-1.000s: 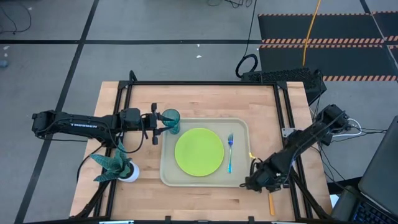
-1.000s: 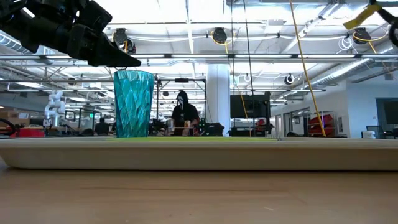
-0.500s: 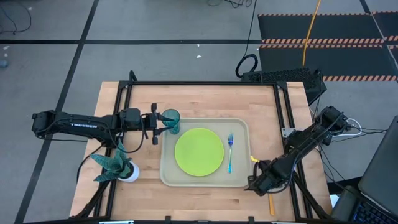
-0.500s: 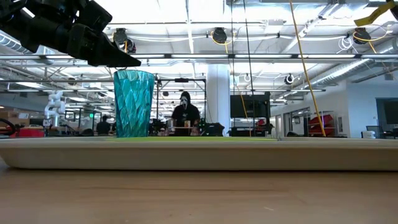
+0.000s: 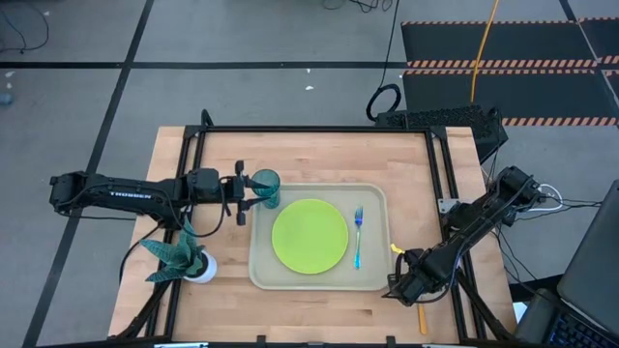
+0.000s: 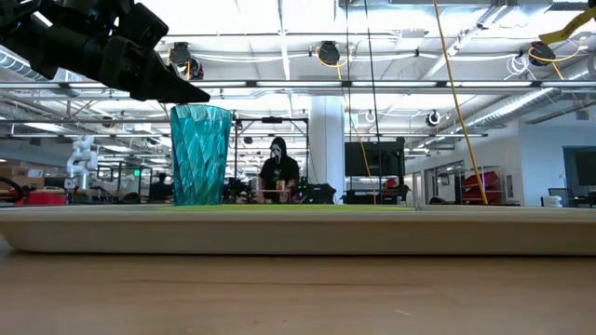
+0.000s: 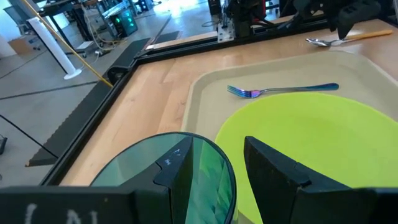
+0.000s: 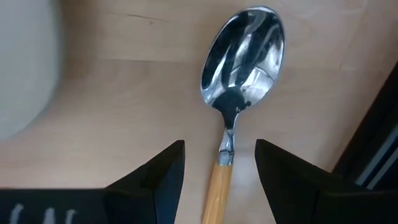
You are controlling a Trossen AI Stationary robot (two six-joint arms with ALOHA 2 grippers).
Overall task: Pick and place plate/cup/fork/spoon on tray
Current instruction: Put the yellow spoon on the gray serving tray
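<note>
Spoon (image 8: 239,74) on table, handle lengthwise between spread right gripper (image 8: 219,163) fingers (bowl pointing away from wrist).

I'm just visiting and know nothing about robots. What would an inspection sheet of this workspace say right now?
Surface: wooden table in a black frame.
Job's things: plate, fork and cup on the tray; spoon on the wood outside it.
Clutter: potted plant at the table's left.
Grippers: left gripper open beside the cup; right gripper open over the spoon's handle.
Cables: black coil on the floor beyond, orange cable hanging from the ceiling.
Surroundings: person far behind, ceiling lights.
</note>
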